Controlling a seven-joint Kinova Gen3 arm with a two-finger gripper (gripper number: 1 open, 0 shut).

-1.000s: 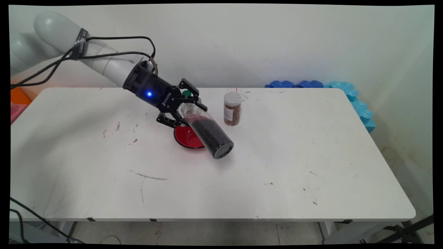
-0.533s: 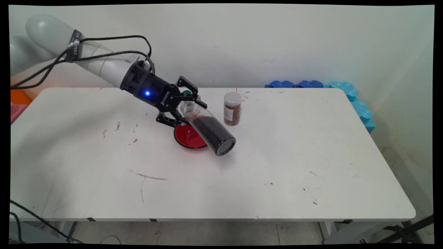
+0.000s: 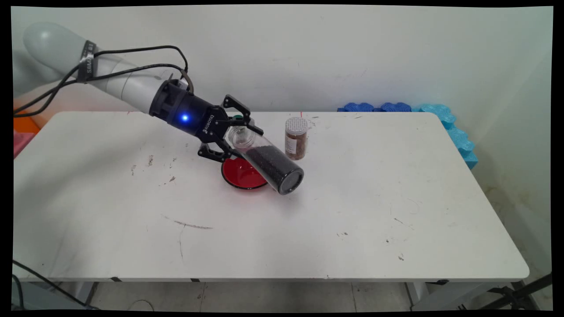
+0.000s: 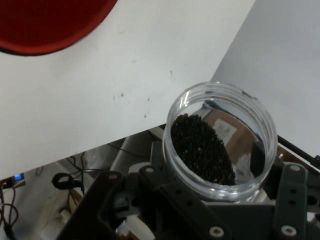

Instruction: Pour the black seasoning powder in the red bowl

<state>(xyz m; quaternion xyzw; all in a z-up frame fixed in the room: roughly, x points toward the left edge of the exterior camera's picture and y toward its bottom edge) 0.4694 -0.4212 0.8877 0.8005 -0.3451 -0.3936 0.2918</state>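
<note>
gripping the clear jar (image 3: 266, 162) of black grains, gripper (image 3: 233, 132) now higher over red bowl (image 3: 241, 175)

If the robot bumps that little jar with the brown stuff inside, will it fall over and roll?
Probably, with a firm bump. The brown jar stands upright, taller than it is wide, so it looks apt to tip. Its round body would likely roll across the flat white table. It looks about full, so a light nudge may only slide it.
</note>
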